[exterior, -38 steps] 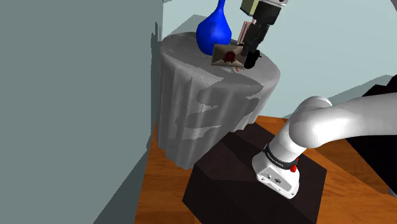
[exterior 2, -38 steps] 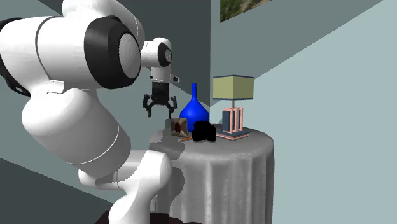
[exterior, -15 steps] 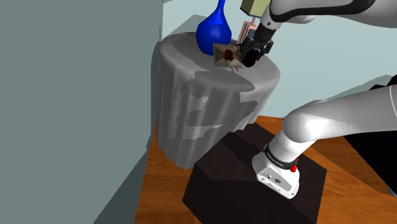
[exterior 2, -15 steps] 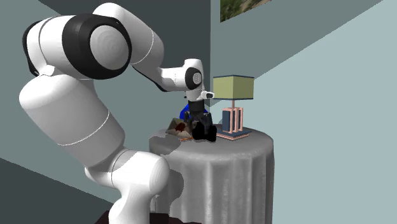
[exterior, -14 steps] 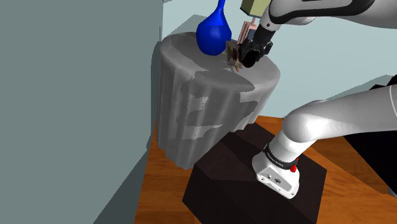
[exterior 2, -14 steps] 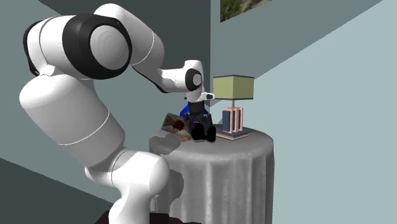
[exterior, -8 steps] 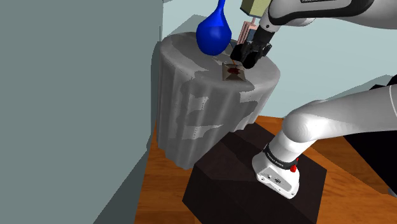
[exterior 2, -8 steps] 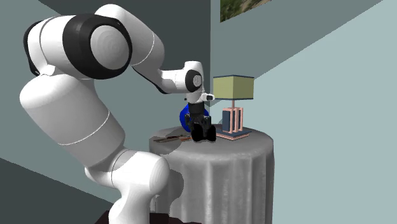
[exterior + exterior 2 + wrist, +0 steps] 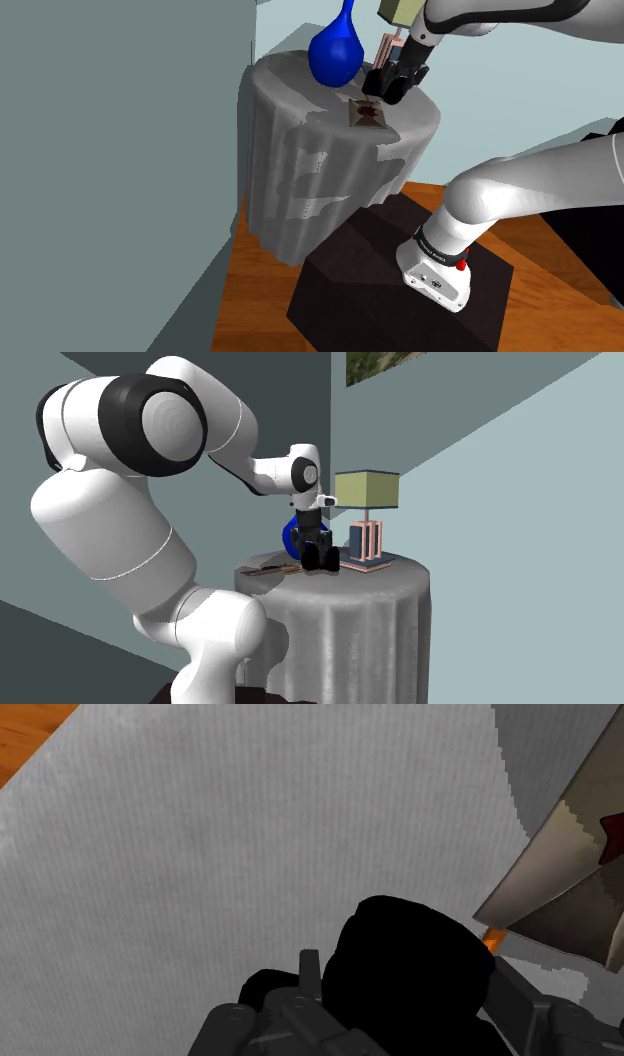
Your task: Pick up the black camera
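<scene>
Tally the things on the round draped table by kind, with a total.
Blue vase: 1
Black camera: 1
Lamp: 1
Envelope with red seal: 1
Total: 4
Uncounted: an orange sliver by the envelope, unidentifiable.

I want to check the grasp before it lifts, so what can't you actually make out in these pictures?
Camera: wrist view, a plain black lump, no detail; shoulder view, the gripper covers most of it.
Vase: second exterior view, mostly behind the gripper.
Lamp: shoulder view, cut off by the top edge.
Envelope: wrist view, cut off by the picture's edge.
</scene>
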{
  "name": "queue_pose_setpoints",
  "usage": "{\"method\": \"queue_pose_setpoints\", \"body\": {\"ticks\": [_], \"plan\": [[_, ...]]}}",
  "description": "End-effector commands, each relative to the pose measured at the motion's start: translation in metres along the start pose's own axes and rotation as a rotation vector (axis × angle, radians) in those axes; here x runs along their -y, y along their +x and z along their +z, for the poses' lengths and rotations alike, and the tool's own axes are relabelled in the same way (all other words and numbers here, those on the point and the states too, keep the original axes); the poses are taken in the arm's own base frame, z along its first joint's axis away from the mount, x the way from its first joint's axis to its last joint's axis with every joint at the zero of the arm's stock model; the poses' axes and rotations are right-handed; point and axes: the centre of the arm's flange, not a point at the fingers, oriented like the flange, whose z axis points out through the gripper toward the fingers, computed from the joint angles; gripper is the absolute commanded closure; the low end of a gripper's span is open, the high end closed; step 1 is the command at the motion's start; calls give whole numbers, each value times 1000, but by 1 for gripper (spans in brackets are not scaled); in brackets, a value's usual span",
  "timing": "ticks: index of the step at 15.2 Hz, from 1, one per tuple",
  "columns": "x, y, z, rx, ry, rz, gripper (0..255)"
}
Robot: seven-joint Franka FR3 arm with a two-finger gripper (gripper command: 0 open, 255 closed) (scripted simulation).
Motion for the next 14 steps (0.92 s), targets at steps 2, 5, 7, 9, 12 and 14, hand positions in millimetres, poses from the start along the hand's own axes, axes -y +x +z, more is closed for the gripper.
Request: {"method": "queue_pose_setpoints", "body": {"ticks": [2, 5, 7, 9, 12, 14], "plan": [[0, 2, -16, 0, 0, 0, 255], [1, 5, -31, 0, 0, 0, 255], [1, 6, -42, 0, 0, 0, 255], [1, 8, -52, 0, 0, 0, 255], [1, 10, -68, 0, 0, 0, 255], [1, 10, -68, 0, 0, 0, 255]]}}
